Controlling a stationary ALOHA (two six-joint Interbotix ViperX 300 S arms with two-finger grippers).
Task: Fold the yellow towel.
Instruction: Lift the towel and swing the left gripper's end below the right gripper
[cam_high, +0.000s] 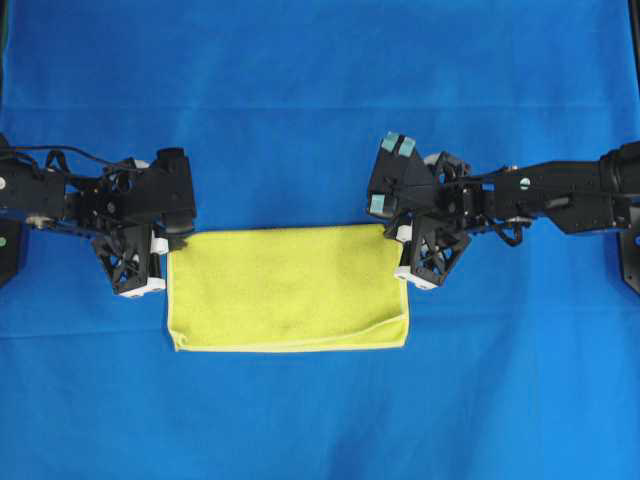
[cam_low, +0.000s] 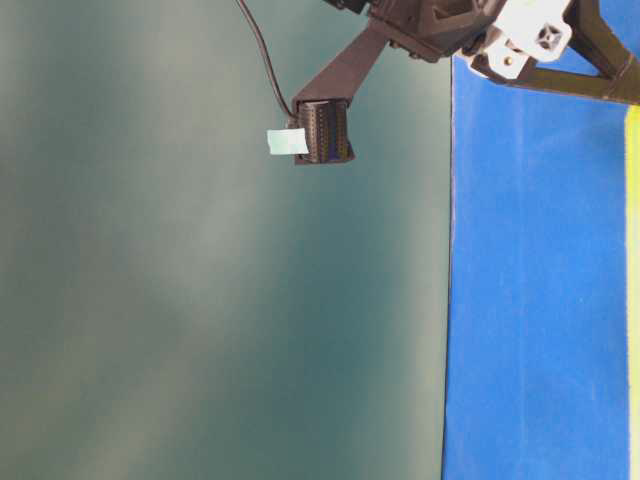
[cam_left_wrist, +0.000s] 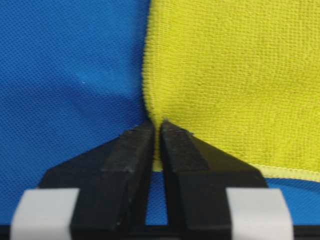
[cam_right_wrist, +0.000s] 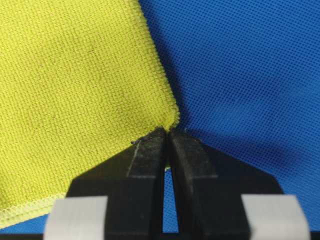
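Left gripper (cam_high: 172, 243) is pinching the towel (cam_high: 288, 287) at its upper-left corner, jaws nearly closed on the folded edge in the left wrist view, while the right gripper (cam_high: 398, 236) is clamping the upper-right corner the same way. Towel is lying as a flat rectangle at centre frame in the overhead view, doubled over on the blue cloth (cam_high: 300, 100), its hemmed edges showing along the bottom.
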